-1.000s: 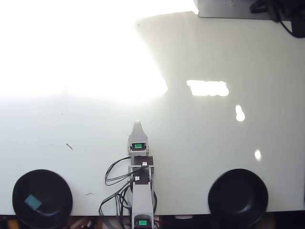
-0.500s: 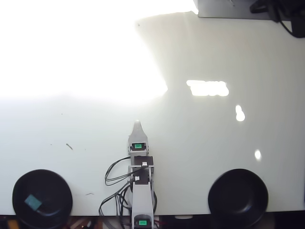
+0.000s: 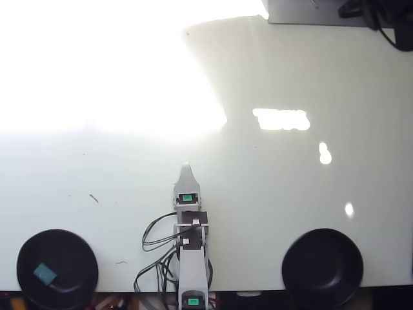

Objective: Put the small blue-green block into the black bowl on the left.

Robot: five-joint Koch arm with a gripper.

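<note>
The small blue-green block (image 3: 45, 274) lies inside the black bowl (image 3: 71, 248) at the lower left of the overhead view, near the middle of the bowl. My gripper (image 3: 186, 169) is at the bottom centre, pointing up the picture over bare table, well to the right of that bowl. Its white jaws are open, though from above they look like one narrow point, with nothing between them.
A second black bowl (image 3: 322, 266) stands at the lower right and holds nothing I can see. Black cables (image 3: 155, 236) loop left of the arm's base. A grey box (image 3: 303, 11) and dark cables sit at the top right. Strong glare washes out the upper left table (image 3: 277, 181).
</note>
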